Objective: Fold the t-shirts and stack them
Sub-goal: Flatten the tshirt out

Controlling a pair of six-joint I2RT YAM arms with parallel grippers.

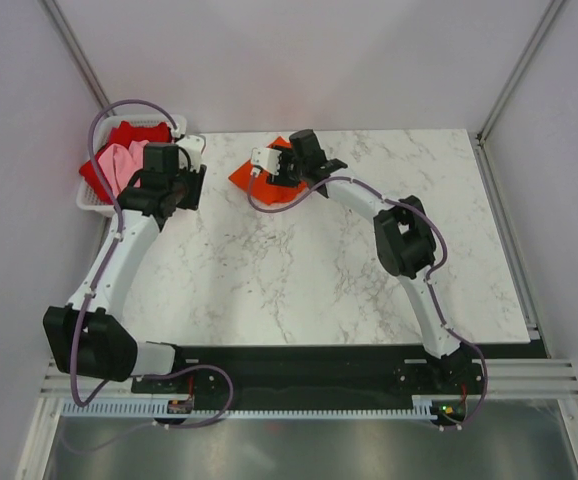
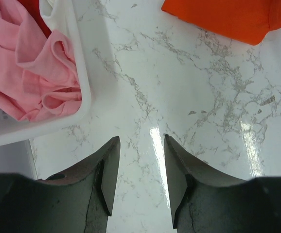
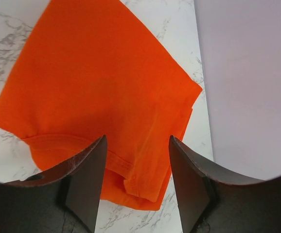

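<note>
The marble table (image 1: pixel 319 280) fills the middle of the top view. The left gripper (image 2: pixel 140 143), fingers spread, hangs over bare table just beside the basket (image 2: pixel 84 82) at upper left. The basket holds the pink shirt (image 2: pixel 28 73) and the red shirt (image 1: pixel 134 132). The right gripper (image 3: pixel 136 143), also spread, hovers above the folded orange shirt (image 3: pixel 96 82) near the table's far edge.

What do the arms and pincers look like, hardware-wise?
Left arm and right arm: white links, black joint housings, lilac cable looped alongside. Left pincer and right pincer: two dark grey tapered fingers each, scuffed; no markings visible.
</note>
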